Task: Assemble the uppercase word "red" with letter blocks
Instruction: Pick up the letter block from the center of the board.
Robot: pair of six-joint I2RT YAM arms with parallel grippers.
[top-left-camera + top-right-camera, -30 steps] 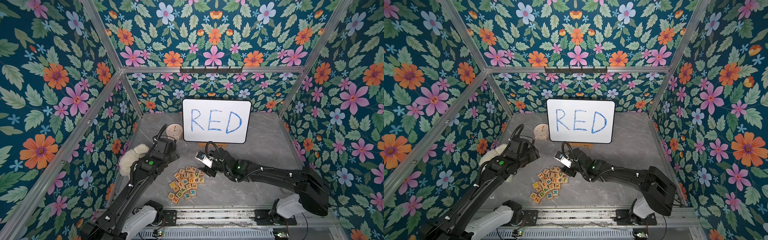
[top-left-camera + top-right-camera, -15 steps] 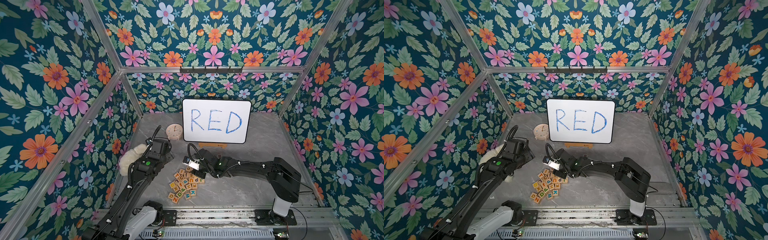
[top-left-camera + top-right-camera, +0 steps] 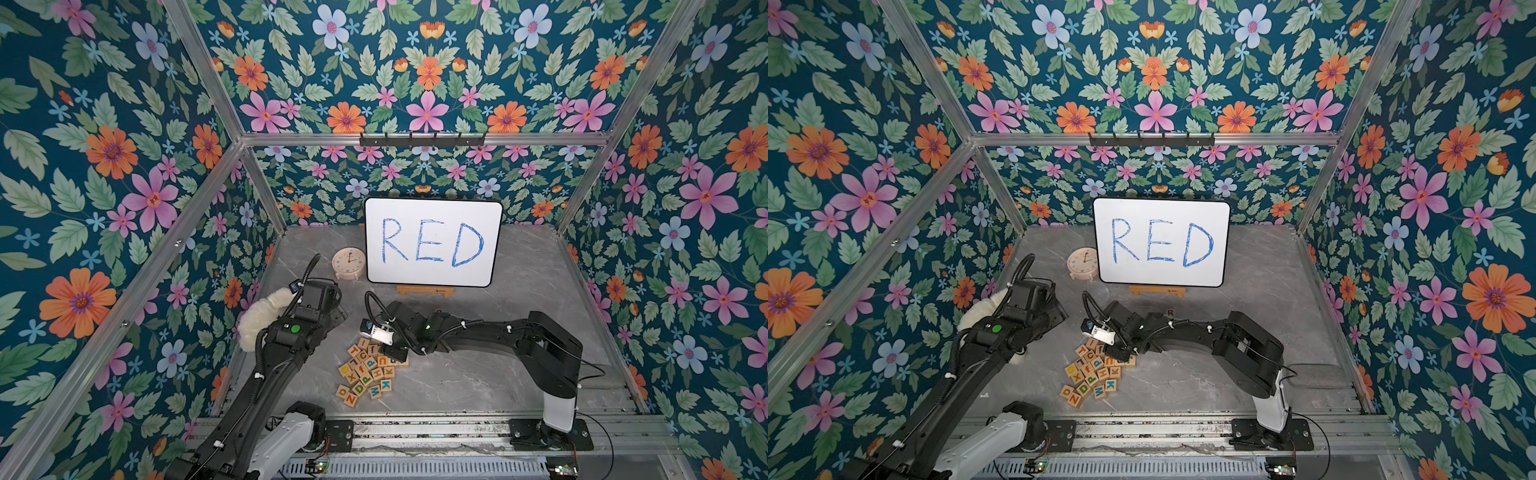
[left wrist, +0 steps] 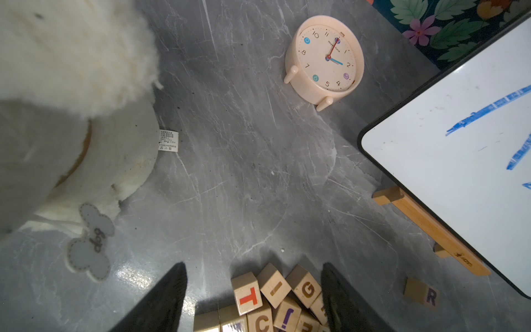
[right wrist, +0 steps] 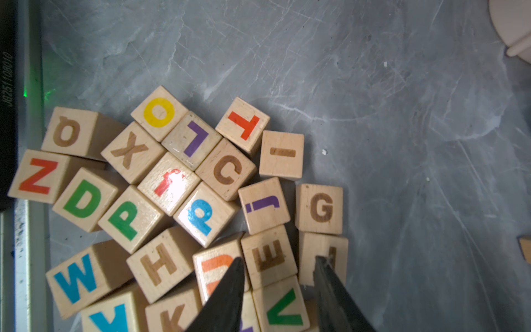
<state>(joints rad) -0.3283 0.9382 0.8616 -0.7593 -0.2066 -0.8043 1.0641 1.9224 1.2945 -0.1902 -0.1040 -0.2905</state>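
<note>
The letter blocks (image 3: pixel 368 370) lie in a loose heap at the front middle of the table, seen in both top views. My right gripper (image 5: pixel 278 258) hangs low over the heap's far right corner. Its fingers stand narrowly apart, straddling a block with a brown E (image 5: pixel 268 257) and not pressing on it. A green D block (image 5: pixel 83 198) lies at the heap's near left. One purple R block (image 4: pixel 422 294) sits alone near the board's stand, also visible in a top view (image 3: pixel 1170 312). My left gripper (image 4: pixel 253 266) is open and empty, just behind the heap's left end.
A whiteboard (image 3: pixel 432 243) with blue RED stands at the back on a wooden stand (image 4: pixel 425 227). A small pale clock (image 3: pixel 349 262) sits left of it. A white plush toy (image 3: pixel 262 316) lies by the left wall, beside my left arm.
My right arm has swung left and come down over the heap, and its jaws have narrowed. My left arm has drawn back a little toward the left.
</note>
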